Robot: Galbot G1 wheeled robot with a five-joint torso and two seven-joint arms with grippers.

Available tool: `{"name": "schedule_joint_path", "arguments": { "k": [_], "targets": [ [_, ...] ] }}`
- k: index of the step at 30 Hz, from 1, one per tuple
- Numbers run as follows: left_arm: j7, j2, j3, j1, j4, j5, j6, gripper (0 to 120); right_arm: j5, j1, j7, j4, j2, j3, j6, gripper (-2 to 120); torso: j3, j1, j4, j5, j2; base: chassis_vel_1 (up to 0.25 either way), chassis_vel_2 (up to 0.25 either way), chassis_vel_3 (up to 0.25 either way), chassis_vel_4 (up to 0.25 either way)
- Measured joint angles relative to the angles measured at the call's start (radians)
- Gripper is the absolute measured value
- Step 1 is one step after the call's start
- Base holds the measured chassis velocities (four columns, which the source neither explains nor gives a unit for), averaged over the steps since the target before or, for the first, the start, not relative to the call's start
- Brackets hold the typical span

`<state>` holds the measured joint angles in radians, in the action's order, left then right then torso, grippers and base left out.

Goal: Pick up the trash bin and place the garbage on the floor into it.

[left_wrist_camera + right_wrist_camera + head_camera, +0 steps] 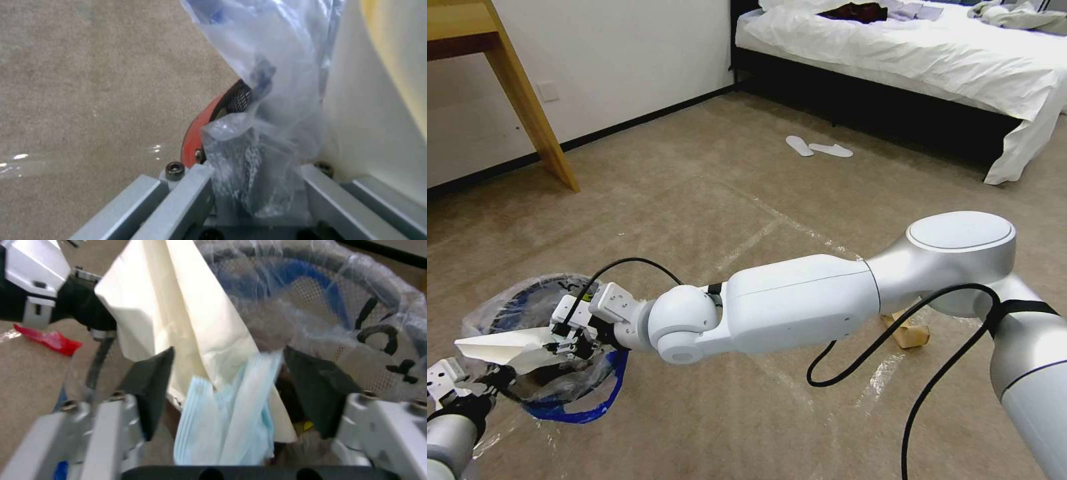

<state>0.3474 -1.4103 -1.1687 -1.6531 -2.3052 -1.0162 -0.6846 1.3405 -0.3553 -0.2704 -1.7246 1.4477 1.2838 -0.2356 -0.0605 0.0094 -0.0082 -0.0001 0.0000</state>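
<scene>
1. The trash bin [544,347] hangs above the floor [694,193], held at its near rim by the left gripper [256,186], whose fingers are clamped on dark rim and crinkly liner together.
2. The right gripper [227,386] sits over the bin's mouth with its jaws spread wide. A blue mask [227,426] and a sheet of white paper [178,313] lie between them, and I judge neither is pinched now.
3. The paper and mask look light, soft and floppy, so they may drape over the rim rather than drop. The liner is thin and slippery, so the bin's hard edge is the safer hold.
4. Beyond the right gripper's left side, a red wrapper [49,340] lies on the floor.
5. Behind the right forearm, a brown paper bag [908,331] rests on the floor.
6. Far ahead lie white slippers [818,147] beside a bed [920,60]; a wooden table leg [527,107] stands off to the left. None of these blocks the bin.
</scene>
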Motion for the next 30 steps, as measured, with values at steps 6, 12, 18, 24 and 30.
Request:
{"name": "schedule_joint_path", "arguments": {
  "k": [6,12,18,24,30],
  "targets": [
    [0.0,-0.001,0.001,0.001,0.004,0.001,0.0,0,0.007,0.002,-0.014,-0.027,-0.023,-0.038,-0.002,95,0.0,0.0,0.0,0.0,0.0,0.0,0.0,0.0,0.0],
    [0.001,0.0,-0.001,0.002,0.008,0.001,0.0,0,0.015,0.024,-0.046,-0.06,-0.058,-0.115,-0.004,100,0.0,0.0,0.0,0.0,0.0,0.0,0.0,0.0,0.0],
    [0.001,0.006,-0.009,0.007,0.021,0.004,0.0,0,-0.024,0.109,-0.089,-0.112,-0.161,-0.291,0.067,100,0.0,0.0,0.0003,0.0001,0.0,0.0,0.0,0.0,0.0],
    [0.001,0.007,-0.017,0.016,0.025,0.004,0.002,0,-0.122,0.319,-0.071,-0.169,-0.353,-0.634,0.139,100,0.0,0.0,-0.0006,0.0007,0.0,0.0,0.0,0.0,0.0],
    [0.001,0.007,-0.03,0.009,0.015,0.001,0.003,0,-0.149,0.561,-0.017,-0.265,-0.502,-1.051,0.182,100,0.0,0.0,-0.0001,0.0006,0.0,0.0,0.0,0.0,0.0]
  ]
}}
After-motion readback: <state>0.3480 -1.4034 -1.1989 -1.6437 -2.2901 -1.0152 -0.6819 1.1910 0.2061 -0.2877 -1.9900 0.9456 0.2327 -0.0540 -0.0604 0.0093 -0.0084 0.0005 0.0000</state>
